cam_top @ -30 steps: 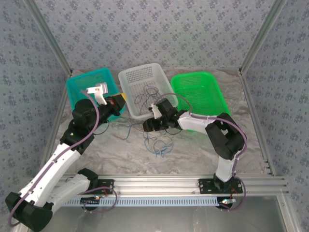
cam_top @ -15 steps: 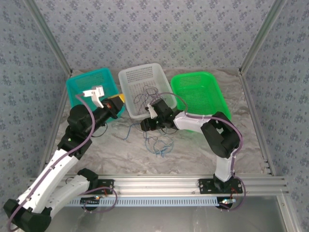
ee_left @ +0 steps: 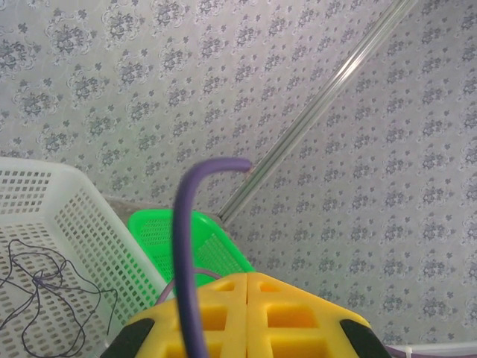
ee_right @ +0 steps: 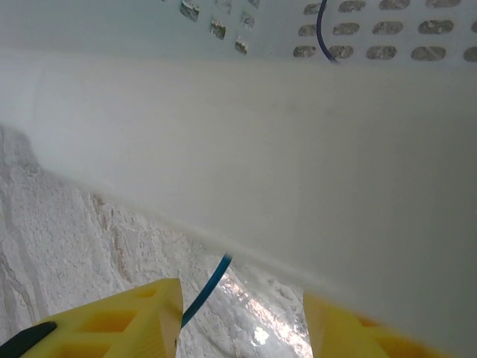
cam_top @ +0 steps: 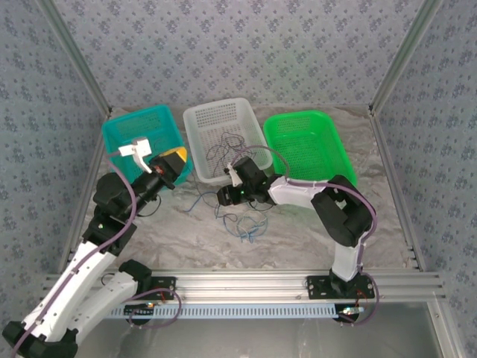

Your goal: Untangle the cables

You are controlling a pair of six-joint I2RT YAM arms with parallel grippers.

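You are at the step of singling one strand out of the knot. Your right gripper [ee_right: 242,302] sits low against the near wall of the white basket [ee_right: 261,149]. Its jaws are partly apart, and a blue cable [ee_right: 207,287] runs up between them, close to one finger but not pinched.

The loose tangle [cam_top: 246,224] lies mid-worktop, just in front of that basket, and more dark cables [cam_top: 223,145] lie inside it. Your left gripper [ee_left: 247,298] is pressed shut, raised beside the teal basket [cam_top: 123,134]; whether it pinches a wire, I cannot tell.

Next, I judge, you need to close the right jaws on the blue strand and draw it out slowly, because thin wire slips and drags its neighbours.

The worktop [cam_top: 298,231] is pale and marbled. The teal and white baskets and a green basket [cam_top: 328,127] line its far edge, and patterned wallpaper [cam_top: 238,45] and aluminium posts enclose it.
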